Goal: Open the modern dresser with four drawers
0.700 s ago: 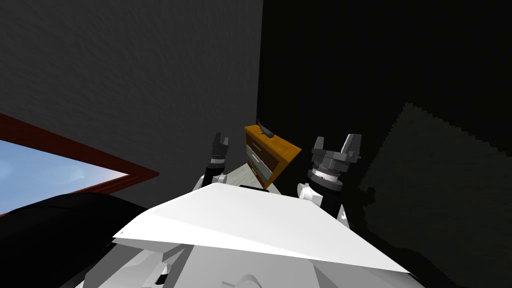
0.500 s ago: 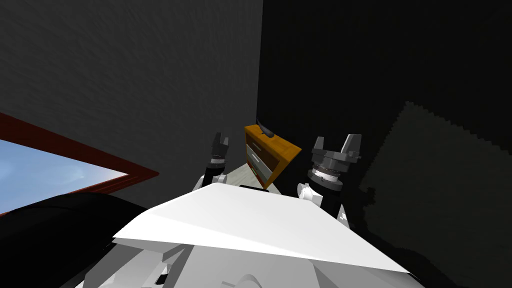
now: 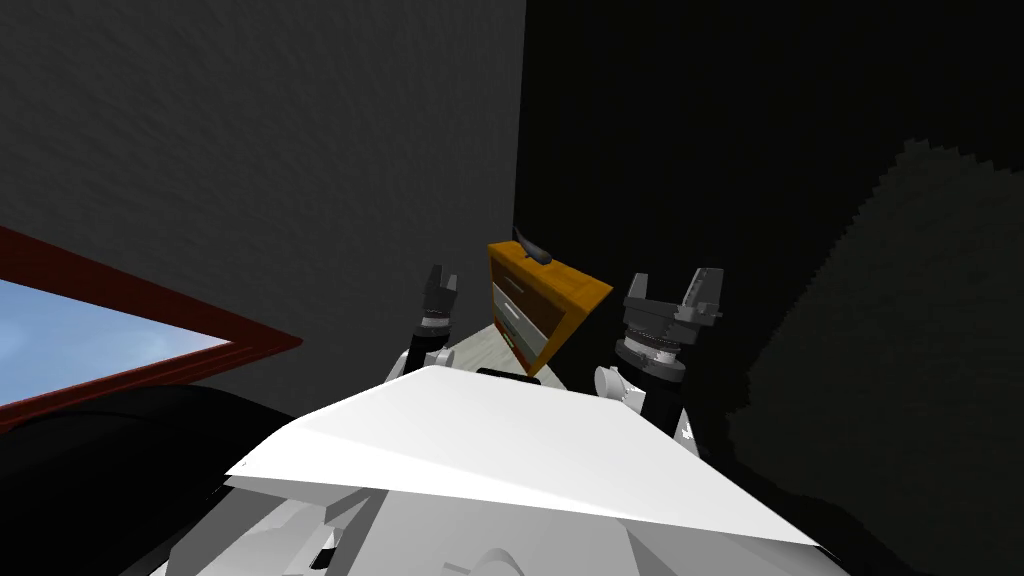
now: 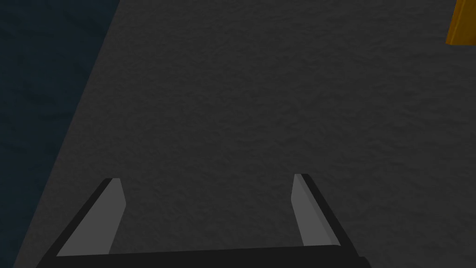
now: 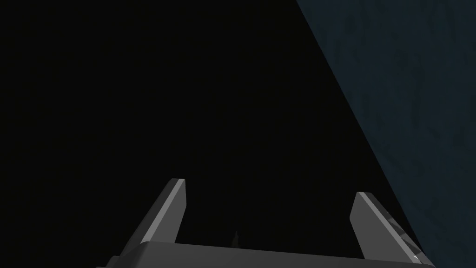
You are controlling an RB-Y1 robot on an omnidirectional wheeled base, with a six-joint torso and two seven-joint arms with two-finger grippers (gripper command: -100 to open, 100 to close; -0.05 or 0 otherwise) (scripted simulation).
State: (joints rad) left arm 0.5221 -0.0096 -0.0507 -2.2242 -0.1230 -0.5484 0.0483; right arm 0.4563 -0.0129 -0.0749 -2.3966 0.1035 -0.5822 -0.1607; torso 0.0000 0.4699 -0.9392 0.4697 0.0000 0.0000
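**Head view**
- The dresser (image 3: pixel 560 300) is seen ahead, between the two raised arms and well beyond them. It has an orange body and a front of pale and dark brown drawer panels. It is set in the corner where the grey wall (image 3: pixel 300 150) meets a black area (image 3: pixel 760 120). The drawers look closed.
- A small dark object (image 3: pixel 533 250) is placed on the dresser's top. Its kind cannot be made out.
- A strip of pale floor (image 3: pixel 488 345) is shown at the dresser's foot.
- A red-framed window (image 3: pixel 150 325) with blue sky is set in the grey wall, far to the left.
- The left gripper (image 3: pixel 443 276) is held up, left of the dresser and apart from it.
- The right gripper (image 3: pixel 674 280) is held up to the dresser's right, with its fingers spread wide and nothing between them.

**Left wrist view**
- The left gripper (image 4: pixel 207 179) is shown with its fingers (image 4: pixel 114 207) spread wide and empty, and it is pointed at the grey wall (image 4: pixel 232 93).
- An orange corner of the dresser (image 4: pixel 462 23) is seen far off to one side of the gripper and is not touched.

**Right wrist view**
- The right gripper (image 5: pixel 269 186) is shown with its fingers (image 5: pixel 179 204) set wide apart, and nothing is held. It is pointed at a black area (image 5: pixel 139 93).
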